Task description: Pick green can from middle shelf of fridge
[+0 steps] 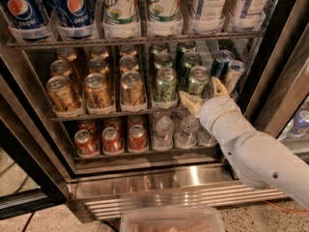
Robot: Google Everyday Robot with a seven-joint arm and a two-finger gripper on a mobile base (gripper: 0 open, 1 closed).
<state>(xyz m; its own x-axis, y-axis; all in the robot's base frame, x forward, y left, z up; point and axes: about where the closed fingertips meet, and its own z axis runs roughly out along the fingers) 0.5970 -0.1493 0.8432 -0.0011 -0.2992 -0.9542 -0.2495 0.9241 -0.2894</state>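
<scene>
The arm (263, 161) wears smooth white shells, thick and rounded, with a darker seam where two segments meet and one small dark dot on the lower shell. A white cylindrical wrist (219, 117), marked by faint rings, carries the gripper (203, 94). Its two jaws are pale cream-yellow, flat and tapering to blunt tips, and stand apart. The gripper sits just below the front-right green can (198, 80).

"pepsi" on blue bottle (22, 9)
</scene>
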